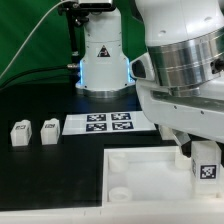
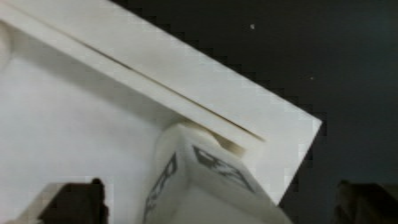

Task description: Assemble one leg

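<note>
White leg over panel — below end effector

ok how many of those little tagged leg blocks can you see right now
3. Two legs stand side by side at the exterior view's left; a third leg sits under the claw at the white panel. Others may be hidden.

A black tabletop fills the scene under bright, even light. Behind its far edge hangs a green backdrop, with a thin pale cable slanting across it toward the tabletop's far edge.
</note>
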Robot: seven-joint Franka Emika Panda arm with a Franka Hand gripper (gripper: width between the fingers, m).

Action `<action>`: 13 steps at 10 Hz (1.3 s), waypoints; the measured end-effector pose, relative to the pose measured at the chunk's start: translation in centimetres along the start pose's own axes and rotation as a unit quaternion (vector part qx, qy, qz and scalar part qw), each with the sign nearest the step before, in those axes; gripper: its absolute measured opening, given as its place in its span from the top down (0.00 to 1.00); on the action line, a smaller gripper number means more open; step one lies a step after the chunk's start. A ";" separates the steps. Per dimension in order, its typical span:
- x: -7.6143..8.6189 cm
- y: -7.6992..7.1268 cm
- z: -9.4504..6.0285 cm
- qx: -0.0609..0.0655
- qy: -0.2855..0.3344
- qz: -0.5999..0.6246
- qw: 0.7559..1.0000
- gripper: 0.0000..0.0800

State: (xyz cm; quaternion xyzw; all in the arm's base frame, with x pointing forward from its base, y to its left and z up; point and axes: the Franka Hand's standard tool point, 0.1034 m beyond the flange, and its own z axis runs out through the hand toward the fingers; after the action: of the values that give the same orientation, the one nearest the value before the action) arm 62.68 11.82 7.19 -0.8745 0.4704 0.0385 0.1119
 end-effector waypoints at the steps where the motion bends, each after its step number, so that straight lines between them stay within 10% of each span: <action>1: 0.0 0.0 0.0 -0.005 0.004 -0.074 0.997 0.19; 3: 0.2 0.0 -0.2 -0.032 0.021 -0.244 0.969 0.19; 6: 0.3 -0.1 -0.2 -0.039 0.025 -0.332 0.942 0.19; 8: 0.3 -0.1 -0.2 -0.039 0.024 -0.328 0.944 0.50; 13: 0.7 0.3 -0.1 -0.016 0.021 -0.005 1.000 0.62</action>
State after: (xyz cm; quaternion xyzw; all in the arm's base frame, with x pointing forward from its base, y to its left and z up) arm 62.81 11.10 7.08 -0.8792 0.4675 0.0273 0.0880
